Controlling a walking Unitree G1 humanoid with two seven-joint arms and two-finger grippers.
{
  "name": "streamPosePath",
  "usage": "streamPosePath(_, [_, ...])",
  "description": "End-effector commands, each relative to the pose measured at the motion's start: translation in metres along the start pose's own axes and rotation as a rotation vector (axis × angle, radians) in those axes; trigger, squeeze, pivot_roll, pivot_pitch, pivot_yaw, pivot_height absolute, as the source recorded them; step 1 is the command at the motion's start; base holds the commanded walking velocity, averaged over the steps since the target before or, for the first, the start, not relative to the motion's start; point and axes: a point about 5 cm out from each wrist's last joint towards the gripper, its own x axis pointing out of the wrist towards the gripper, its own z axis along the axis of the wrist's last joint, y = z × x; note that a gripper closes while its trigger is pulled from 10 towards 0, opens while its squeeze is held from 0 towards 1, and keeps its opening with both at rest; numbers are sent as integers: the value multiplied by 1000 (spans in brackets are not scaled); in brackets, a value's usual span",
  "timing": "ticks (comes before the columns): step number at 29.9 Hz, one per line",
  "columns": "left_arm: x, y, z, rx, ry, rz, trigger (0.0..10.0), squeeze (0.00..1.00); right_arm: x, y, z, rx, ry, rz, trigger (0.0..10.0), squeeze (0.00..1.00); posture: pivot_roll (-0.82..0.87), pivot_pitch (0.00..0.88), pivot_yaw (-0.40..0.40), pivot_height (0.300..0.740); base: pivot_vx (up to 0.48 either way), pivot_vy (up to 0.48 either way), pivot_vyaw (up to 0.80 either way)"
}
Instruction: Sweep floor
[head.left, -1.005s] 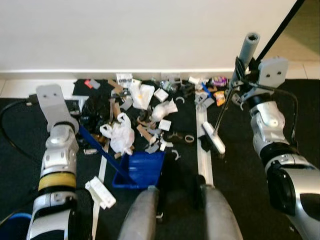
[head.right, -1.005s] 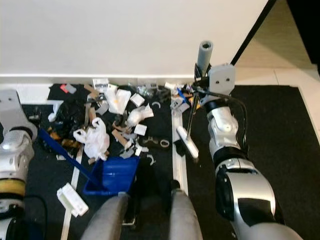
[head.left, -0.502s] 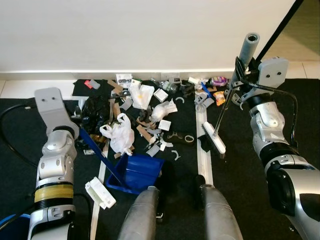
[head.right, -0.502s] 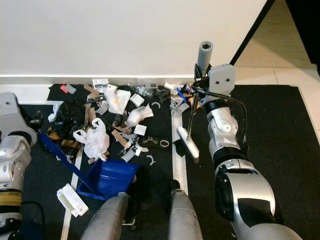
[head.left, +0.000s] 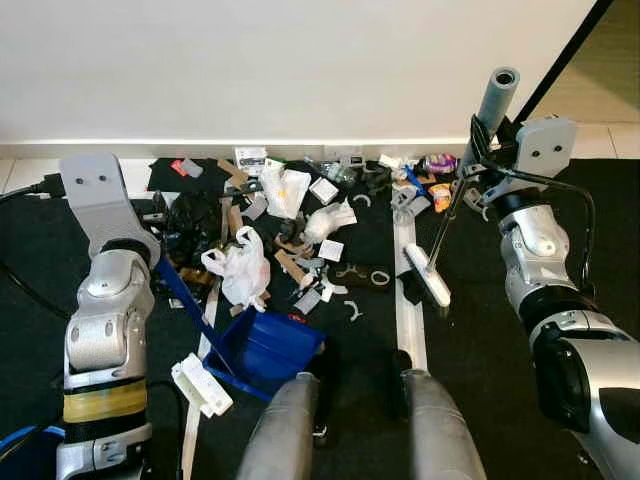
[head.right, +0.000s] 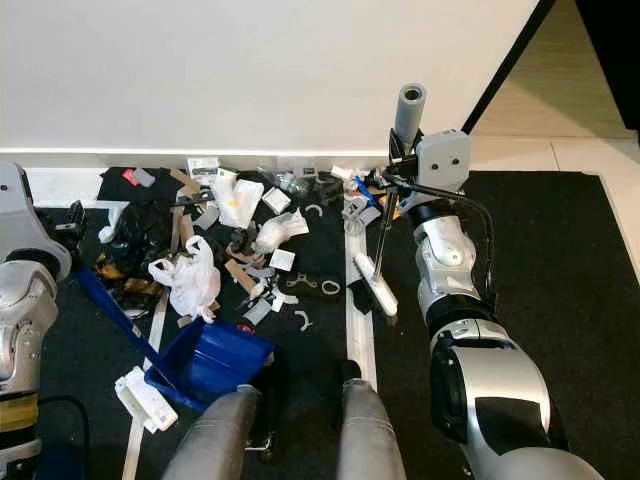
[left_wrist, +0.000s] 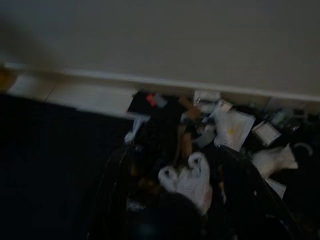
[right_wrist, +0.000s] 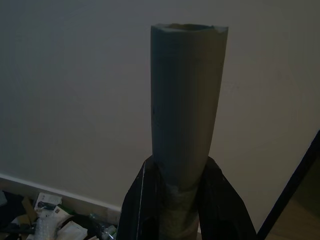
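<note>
On the left, the left gripper (left_wrist: 175, 200), fingers clamped on its long handle, holds the blue dustpan (head.left: 268, 347) on the black floor mat (head.left: 500, 340) below the litter pile (head.left: 290, 215), while the right gripper (right_wrist: 182, 200) clamps the broom (head.left: 428, 273) handle upright.

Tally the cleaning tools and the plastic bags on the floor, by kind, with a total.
Blue dustpan: 1
Broom: 1
White plastic bags: 3
Black plastic bag: 1
Total: 6
</note>
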Motion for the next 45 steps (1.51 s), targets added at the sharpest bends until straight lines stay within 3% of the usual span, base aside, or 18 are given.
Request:
streamPosePath(1, [-5, 3, -12, 11, 72, 40, 10000, 0, -4, -1, 0, -1, -25, -12, 10000, 0, 83, 256, 68, 740, 0, 0, 0])
streamPosePath(3, [-7, 5, -14, 16, 97, 70, 9529, 0, -4, -1, 0, 0, -24, -13, 10000, 0, 84, 256, 68, 740, 0, 0, 0])
streamPosePath(4, [-11, 6, -17, 23, 127, 99, 8196, 0, -4, -2, -1, 0, -22, -14, 10000, 0, 86, 256, 69, 740, 0, 0, 0])
streamPosePath(5, [-11, 6, -17, 23, 127, 99, 8196, 0, -4, -2, -1, 0, -22, -14, 10000, 0, 86, 256, 69, 740, 0, 0, 0])
streamPosePath(6, [-13, 6, -18, 22, 139, 111, 4471, 0, -4, -2, -1, 0, -21, -15, 10000, 0, 85, 255, 69, 740, 0, 0, 0])
streamPosePath(7, [-13, 6, -18, 22, 139, 111, 4471, 0, -4, -2, -1, 0, -21, -15, 10000, 0, 85, 255, 69, 740, 0, 0, 0])
streamPosePath(8, [-15, 5, -19, 21, 150, 120, 902, 0, -4, -2, -1, 0, -21, -16, 10000, 0, 84, 255, 68, 740, 0, 0, 0])
streamPosePath(9, [-15, 5, -19, 21, 150, 120, 902, 0, -4, -2, -1, 0, -21, -16, 10000, 0, 84, 255, 68, 740, 0, 0, 0])
streamPosePath(10, [-18, 4, -22, 12, 163, 131, 0, 0, -5, -2, -1, 0, -19, -16, 10000, 0, 84, 256, 67, 740, 0, 0, 0])
streamPosePath(24, [-22, -6, -17, -12, 142, 71, 0, 0, -3, -3, 0, -1, -19, -16, 10000, 0, 82, 250, 58, 740, 0, 0, 0])
streamPosePath(25, [-21, -7, -16, -21, 130, 68, 1882, 0, -3, -3, 0, -2, -19, -15, 10000, 0, 80, 249, 58, 740, 0, 0, 0])
streamPosePath(26, [-21, -7, -15, -13, 118, 66, 1882, 0, -3, -3, 0, -2, -19, -16, 10000, 0, 80, 248, 57, 740, 0, 0, 0])
streamPosePath(27, [-21, -7, -7, -27, 66, 51, 10000, 0, -3, -3, 0, -3, -20, -16, 10000, 0, 80, 248, 57, 740, 0, 0, 0])
streamPosePath(31, [-18, -4, 21, 2, -91, -34, 10000, 0, -3, -4, 1, -4, -21, -16, 10000, 0, 81, 243, 53, 740, 0, 0, 0])
streamPosePath(33, [-17, -2, 24, 12, -109, -48, 10000, 0, -3, -4, 1, -4, -22, -16, 10000, 0, 81, 243, 53, 740, 0, 0, 0])
streamPosePath(35, [-11, 0, 30, 34, -147, -173, 10000, 0, -2, -5, 2, -4, -24, -17, 10000, 0, 79, 237, 50, 740, 0, 0, 0])
streamPosePath(42, [-6, -6, 21, -19, -97, -410, 10000, 0, -1, -7, 4, -4, -31, -20, 10000, 0, 67, 232, 46, 740, 0, 0, 0])
streamPosePath(45, [-3, -10, 16, -65, -93, -452, 10000, 0, -1, -7, 5, -7, -33, -22, 10000, 0, 55, 232, 46, 740, 0, 0, 0])
